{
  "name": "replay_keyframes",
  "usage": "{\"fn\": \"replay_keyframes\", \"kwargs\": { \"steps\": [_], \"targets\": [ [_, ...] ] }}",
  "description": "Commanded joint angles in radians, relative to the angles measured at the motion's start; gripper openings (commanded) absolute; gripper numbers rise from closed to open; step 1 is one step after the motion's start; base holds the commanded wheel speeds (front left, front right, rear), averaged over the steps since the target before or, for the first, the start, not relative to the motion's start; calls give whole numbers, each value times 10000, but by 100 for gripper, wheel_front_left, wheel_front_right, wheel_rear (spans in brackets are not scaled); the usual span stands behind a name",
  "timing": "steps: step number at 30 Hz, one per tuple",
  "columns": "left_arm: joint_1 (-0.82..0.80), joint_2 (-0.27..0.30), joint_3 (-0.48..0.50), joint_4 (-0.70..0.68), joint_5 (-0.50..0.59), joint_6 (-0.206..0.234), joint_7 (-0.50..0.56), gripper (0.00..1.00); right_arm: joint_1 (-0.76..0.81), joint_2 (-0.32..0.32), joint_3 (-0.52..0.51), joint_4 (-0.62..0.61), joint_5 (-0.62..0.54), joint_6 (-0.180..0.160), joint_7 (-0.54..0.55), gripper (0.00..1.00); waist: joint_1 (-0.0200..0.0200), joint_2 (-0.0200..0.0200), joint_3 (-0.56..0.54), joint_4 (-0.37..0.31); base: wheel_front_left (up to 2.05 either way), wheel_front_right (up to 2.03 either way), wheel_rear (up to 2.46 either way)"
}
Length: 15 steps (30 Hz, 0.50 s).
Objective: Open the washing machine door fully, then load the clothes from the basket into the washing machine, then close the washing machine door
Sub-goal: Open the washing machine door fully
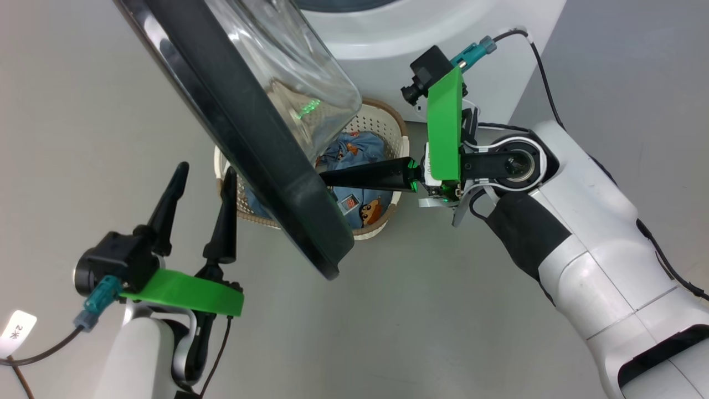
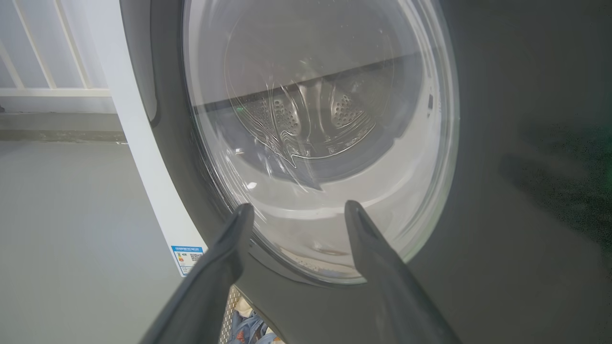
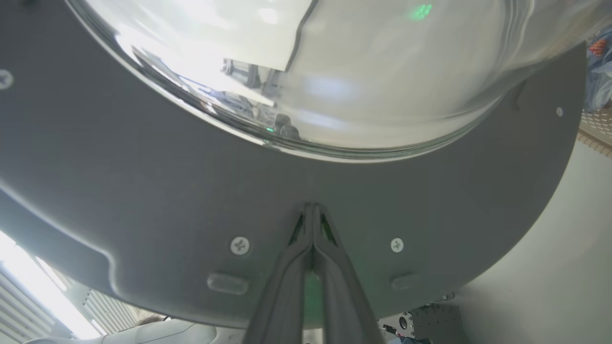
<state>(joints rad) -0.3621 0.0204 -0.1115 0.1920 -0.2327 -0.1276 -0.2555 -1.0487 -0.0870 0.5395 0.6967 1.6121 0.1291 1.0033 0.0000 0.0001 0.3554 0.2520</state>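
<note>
The washing machine door (image 1: 260,144) stands swung out from the white washing machine (image 1: 443,33), its black rim and bulging glass over the basket. My right gripper (image 1: 324,177) is shut with nothing in it, its tips pressed against the door's inner grey face (image 3: 306,191) below the glass bowl. My left gripper (image 1: 205,174) is open on the outer side of the door, fingers pointing at the glass window (image 2: 311,134) and apart from it. The cream basket (image 1: 388,119) sits on the floor behind the door, with the light blue printed clothes (image 1: 357,149) inside.
Grey floor (image 1: 415,310) spreads in front of the machine. A blue energy label (image 2: 188,255) marks the machine's white front. Through the glass the steel drum (image 2: 306,114) shows. A white railing (image 2: 48,71) stands at the far left in the left wrist view.
</note>
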Motion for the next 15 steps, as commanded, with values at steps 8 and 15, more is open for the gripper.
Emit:
{"fn": "replay_keyframes", "kwargs": {
  "steps": [8,15],
  "targets": [
    [119,298,434,-291,112,49,-63,100,-113,343,194,-131,322,16,-499,0,0,-1,-142,-290,0,0,0],
    [250,298,657,-274,322,39,-63,100,285,-179,-120,-659,457,16,-1173,0,0,-1,-470,-640,0,0,0]
  ]
}}
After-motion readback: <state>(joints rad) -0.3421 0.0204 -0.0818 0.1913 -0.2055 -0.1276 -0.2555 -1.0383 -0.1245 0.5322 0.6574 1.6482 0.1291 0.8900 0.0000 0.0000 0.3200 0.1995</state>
